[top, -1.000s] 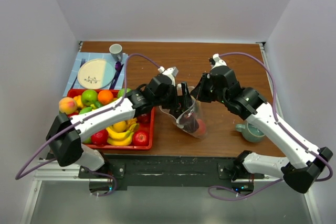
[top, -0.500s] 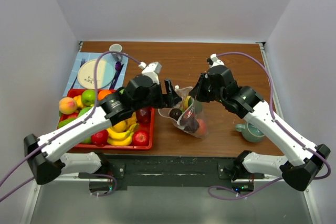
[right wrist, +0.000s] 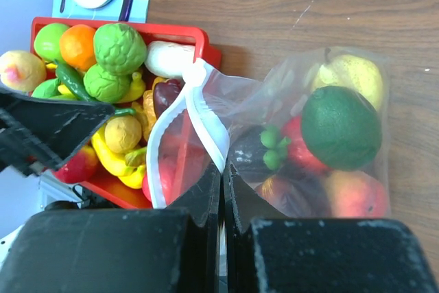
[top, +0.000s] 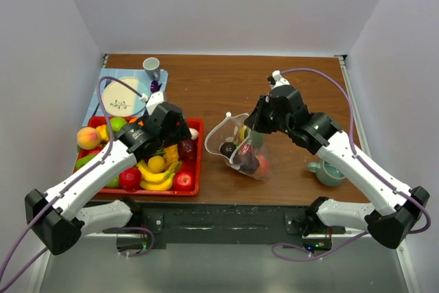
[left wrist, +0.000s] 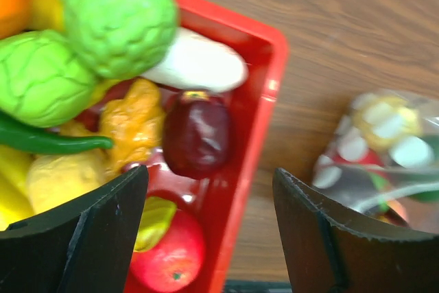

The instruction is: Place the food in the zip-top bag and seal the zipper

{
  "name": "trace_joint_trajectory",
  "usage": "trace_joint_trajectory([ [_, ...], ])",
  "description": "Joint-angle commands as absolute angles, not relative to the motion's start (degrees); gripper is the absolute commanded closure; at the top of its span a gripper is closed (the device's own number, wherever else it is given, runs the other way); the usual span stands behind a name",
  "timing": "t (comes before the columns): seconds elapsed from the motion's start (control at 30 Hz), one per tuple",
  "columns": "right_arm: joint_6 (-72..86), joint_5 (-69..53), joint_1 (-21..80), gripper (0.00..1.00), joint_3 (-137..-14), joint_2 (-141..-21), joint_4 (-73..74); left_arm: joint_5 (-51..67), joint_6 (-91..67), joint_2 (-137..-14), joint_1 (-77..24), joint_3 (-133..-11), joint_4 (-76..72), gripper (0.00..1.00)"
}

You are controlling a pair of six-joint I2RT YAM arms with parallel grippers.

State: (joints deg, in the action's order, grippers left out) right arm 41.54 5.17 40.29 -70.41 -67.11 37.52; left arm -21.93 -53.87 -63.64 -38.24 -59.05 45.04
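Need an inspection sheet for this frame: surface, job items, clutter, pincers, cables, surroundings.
Surface: brown wooden table; no spills seen.
Job's things: zip-top bag lies mid-table, mouth open, with food inside; more fills the red tray at left.
Clutter: plate on blue mat, cup at its corner; teal mug at right.
Pincers: left pincer open and empty, over the tray's right edge; right pincer shut on the bag's mouth edge.
Cables: purple cable loops along each arm, clear of the bag.
Surroundings: white walls; nothing else seen.
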Motion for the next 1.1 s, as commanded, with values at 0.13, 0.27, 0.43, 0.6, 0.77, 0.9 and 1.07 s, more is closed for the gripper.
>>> trace_joint_trajectory([
  [0.13,41.5,2.4,40.4,1.00,-68.5,-67.1,33.0,-33.0,-55.6,-69.8,-35.2,-59.8,45.2,0.21],
  [0.27,41.4,2.3,40.5,1.00,-67.8,-66.6,32.5,-36.4,-54.1,-74.4,-34.3,-62.7,44.8,0.09],
  [0.43,41.0,2.0,40.5,1.00,-67.3,-66.3,32.4,-39.1,-52.6,-78.4,-32.3,-65.9,44.3,0.00],
  [0.6,40.8,1.8,40.4,1.00,-67.1,-66.3,32.0,-38.6,-48.7,-80.5,-29.5,-67.3,40.9,0.00],
  [0.77,40.7,1.2,40.4,1.00,-66.7,-66.5,31.5,-36.5,-45.4,-84.6,-27.2,-68.8,39.6,0.00],
  [0.9,40.5,1.1,40.5,1.00,-66.9,-66.7,31.5,-35.0,-44.7,-87.4,-25.8,-69.4,39.5,0.00],
  [1.07,40.3,1.1,40.4,1.00,-66.6,-66.4,31.5,-33.3,-44.5,-88.9,-25.0,-67.9,37.8,0.00],
])
